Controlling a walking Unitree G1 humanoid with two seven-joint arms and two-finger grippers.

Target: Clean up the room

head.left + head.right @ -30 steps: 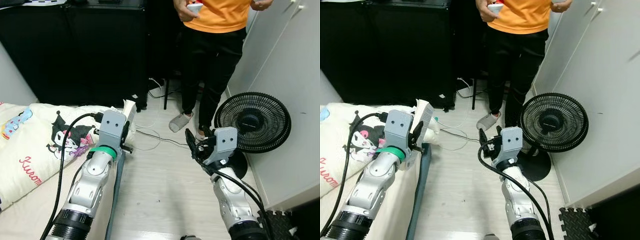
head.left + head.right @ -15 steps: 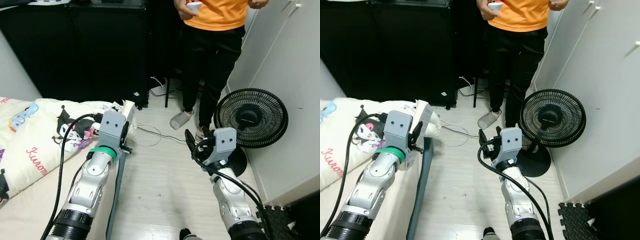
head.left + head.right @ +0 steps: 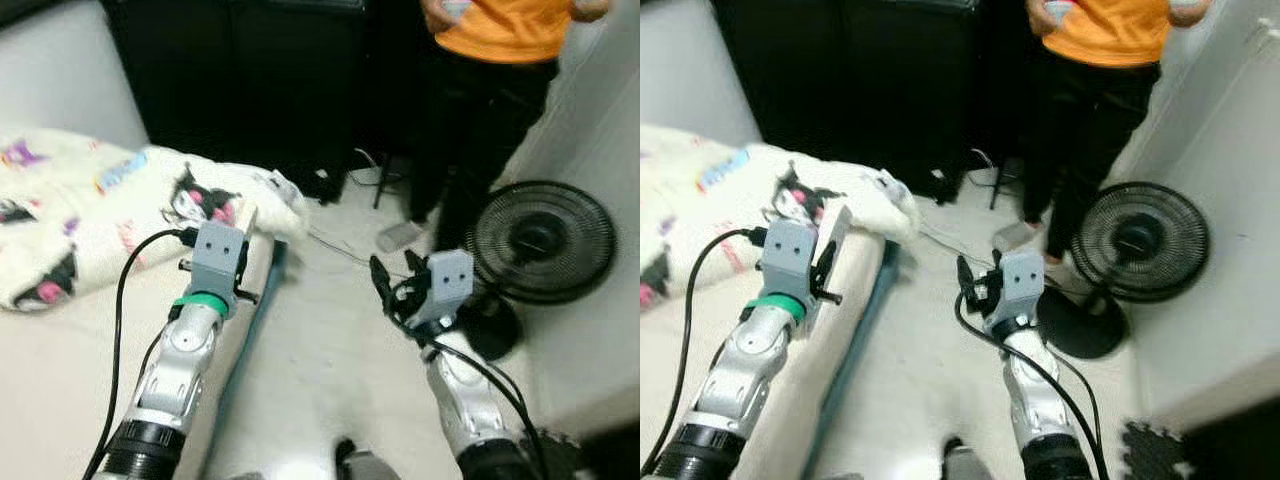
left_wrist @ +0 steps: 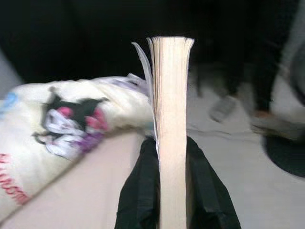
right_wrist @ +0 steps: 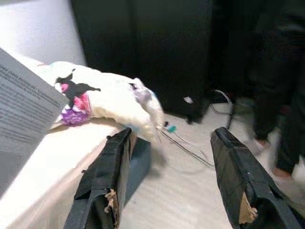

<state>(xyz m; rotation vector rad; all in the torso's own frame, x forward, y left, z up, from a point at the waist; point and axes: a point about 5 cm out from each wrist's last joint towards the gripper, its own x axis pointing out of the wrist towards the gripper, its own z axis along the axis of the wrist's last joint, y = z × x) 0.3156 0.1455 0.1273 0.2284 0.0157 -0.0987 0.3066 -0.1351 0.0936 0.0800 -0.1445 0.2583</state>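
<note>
The book point(image 4: 170, 129) is a thick paperback seen edge-on, cream pages upright, one loose leaf curling away; its cover is hidden. The left tool point(image 4: 171, 191) clamps it from both sides above the bed point(image 3: 60, 370), near the blanket point(image 3: 110, 200). The right tool point(image 5: 178, 183) hangs with fingers spread, holding nothing, over the floor point(image 3: 320, 380). A blurred person point(image 3: 480, 110) stands beside a fan point(image 3: 540, 240).

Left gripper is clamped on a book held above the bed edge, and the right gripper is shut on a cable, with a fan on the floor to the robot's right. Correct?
Not quite. The right gripper is open and holds nothing, as the right wrist view shows. The rest stands: the left gripper is clamped on the book over the bed edge, and the fan stands on the floor to the robot's right.
</note>
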